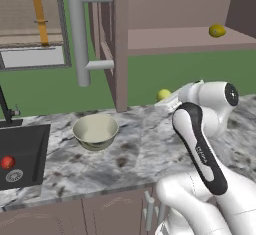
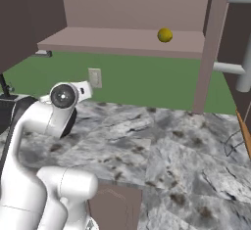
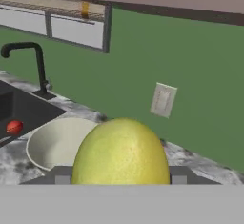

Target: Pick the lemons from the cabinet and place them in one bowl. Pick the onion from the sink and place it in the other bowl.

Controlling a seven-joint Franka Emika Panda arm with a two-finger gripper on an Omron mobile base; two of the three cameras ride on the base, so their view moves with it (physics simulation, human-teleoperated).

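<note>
Two lemons face you: nearest, your tool (image 3: 120, 182) is closed on a yellow-green lemon (image 3: 120, 151), large in the hand view and held above the marble tabletop (image 1: 135, 149). Just beyond sits a cream bowl (image 1: 95, 131). Left of it, the red onion (image 1: 7, 162) lies in the black sink (image 1: 30, 146). Farthest, the deeper yellow lemon (image 2: 164, 34) rests on the cabinet shelf (image 2: 122, 40).

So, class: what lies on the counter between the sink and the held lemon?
The bowl lies between the sink and the held lemon, in the hand view.
</note>
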